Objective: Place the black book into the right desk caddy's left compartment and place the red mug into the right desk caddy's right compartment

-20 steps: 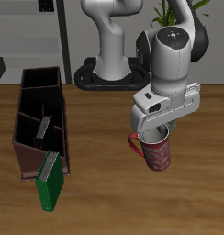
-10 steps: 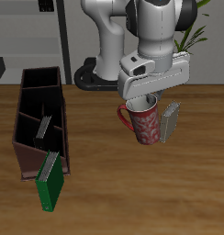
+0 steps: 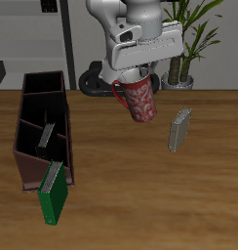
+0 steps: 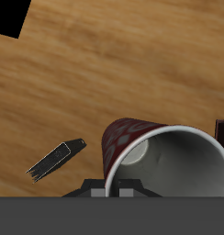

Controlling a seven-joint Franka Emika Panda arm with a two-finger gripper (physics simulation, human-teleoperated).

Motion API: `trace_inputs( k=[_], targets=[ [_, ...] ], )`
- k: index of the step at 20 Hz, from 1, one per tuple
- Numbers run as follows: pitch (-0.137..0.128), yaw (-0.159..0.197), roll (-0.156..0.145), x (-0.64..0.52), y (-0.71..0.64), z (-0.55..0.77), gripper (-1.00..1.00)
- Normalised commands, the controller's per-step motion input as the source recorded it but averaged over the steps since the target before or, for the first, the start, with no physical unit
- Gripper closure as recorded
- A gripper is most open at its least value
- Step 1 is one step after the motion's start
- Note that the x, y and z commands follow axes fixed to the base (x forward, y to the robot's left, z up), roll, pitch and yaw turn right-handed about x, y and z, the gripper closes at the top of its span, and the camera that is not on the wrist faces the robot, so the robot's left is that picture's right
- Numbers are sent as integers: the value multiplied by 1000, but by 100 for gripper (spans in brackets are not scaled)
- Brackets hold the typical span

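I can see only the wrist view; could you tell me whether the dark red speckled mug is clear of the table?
Observer: Yes. The gripper holds the dark red speckled mug by its rim, tilted, in the air above the wooden table.
Operator: Thank you. Where is the thin black book, please?
Observer: The thin black book stands inside the long dark brown wooden caddy, in the section with the slanted divider.
Operator: Is there room in the caddy for the mug?
Observer: The square end section, at the caddy's far end, looks empty. A green book stands in front of the caddy's near end.
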Motion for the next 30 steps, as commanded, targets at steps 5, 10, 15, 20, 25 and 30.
trace_inputs(
  k=[5,10,15,20,25,30],
  targets=[
    [-38,-23,-46,-397,-323,212,100],
    [-42,-9,-15,-461,-343,266,100],
    [-26,-13,17,-417,-256,206,100],
    [-13,3,-11,-263,-221,80,100],
    [-16,-24,-18,-354,-313,72,100],
    [11,-52,-32,-328,-418,-81,100]
  ],
)
